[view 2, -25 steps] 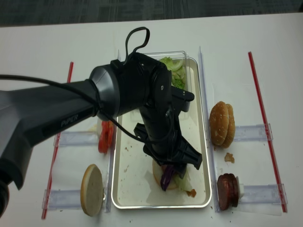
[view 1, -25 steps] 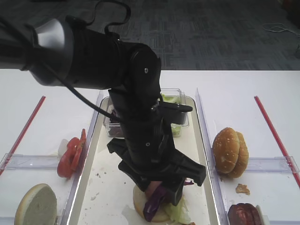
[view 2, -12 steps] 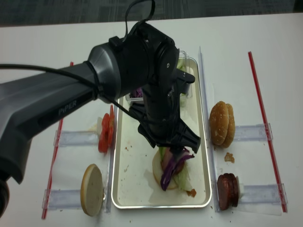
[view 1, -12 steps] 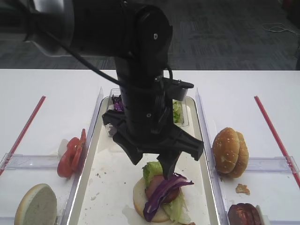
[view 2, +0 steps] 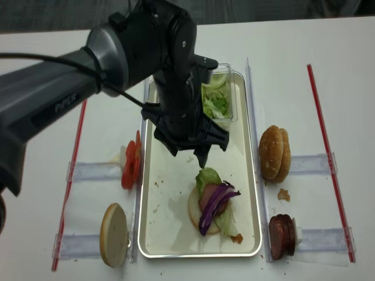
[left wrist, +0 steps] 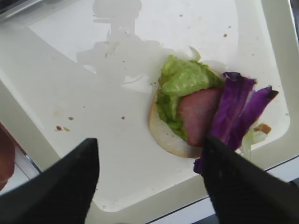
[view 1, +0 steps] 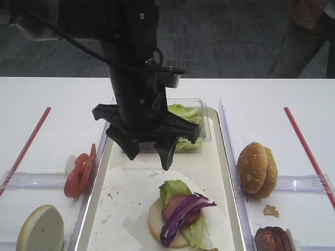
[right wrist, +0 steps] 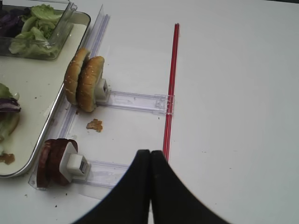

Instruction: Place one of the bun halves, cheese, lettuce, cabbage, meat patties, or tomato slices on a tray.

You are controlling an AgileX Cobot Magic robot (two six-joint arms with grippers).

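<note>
One silver tray (view 2: 149,231) lies lengthwise on the white table (view 2: 304,52), the left gripper (view 2: 188,147) hovering above its middle with jaws spread wide and holding nothing. Near the tray's front end sits one stack — a pale bun half (view 2: 195,209), lettuce (view 2: 206,176), one pinkish meat patty (left wrist: 198,115) and, draped on top, a single strip of purple cabbage (view 2: 215,205). One clear tub (view 1: 194,137) of greens stands at the tray's far end. Right of the tray, two bun halves (view 2: 274,153) stand on edge in a clear holder, with dark patties (view 2: 281,236) on edge nearer the front; their count cannot be told. On the left — a row of tomato slices (view 2: 131,165) and one more bun half (view 2: 113,234). Two red strips (view 2: 327,146) flank the layout. The right gripper (right wrist: 150,161) is pressed shut over bare table
</note>
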